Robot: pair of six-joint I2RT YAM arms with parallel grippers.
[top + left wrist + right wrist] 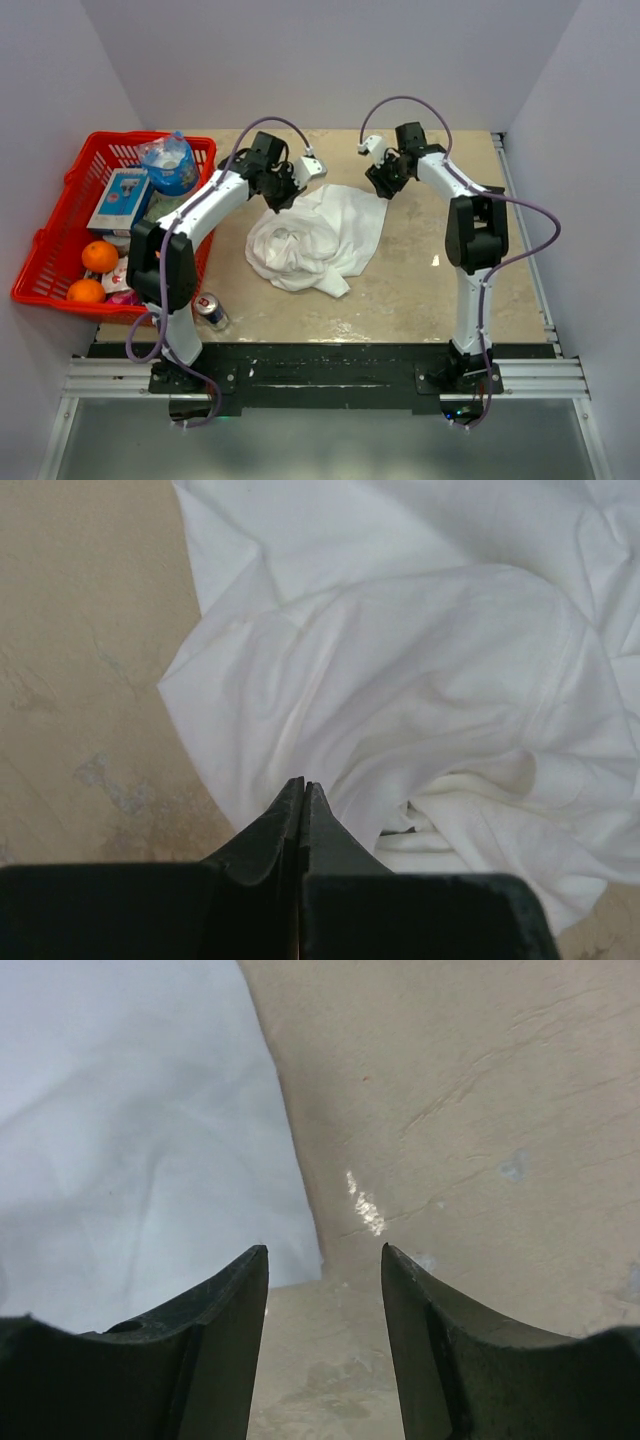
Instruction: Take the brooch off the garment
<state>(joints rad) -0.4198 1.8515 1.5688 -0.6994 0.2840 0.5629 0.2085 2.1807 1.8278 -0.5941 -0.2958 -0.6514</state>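
The garment (310, 240) lies crumpled in a heap at the middle of the table, white side up, with no print showing. The brooch is hidden in every view. My left gripper (279, 200) hovers at the heap's far left edge. In the left wrist view it (302, 784) is shut, tips together and no cloth seen between them, with the folds of the garment (420, 680) just beyond. My right gripper (384, 187) is at the garment's far right corner. It (324, 1250) stands open over the corner, the cloth edge (130, 1140) between its fingertips.
A red basket (60, 215) at the left table edge holds two oranges (99, 256), a box (119, 199) and a plastic bag (170, 163). A drink can (210, 311) lies near the left arm's base. Walls close in the table on three sides.
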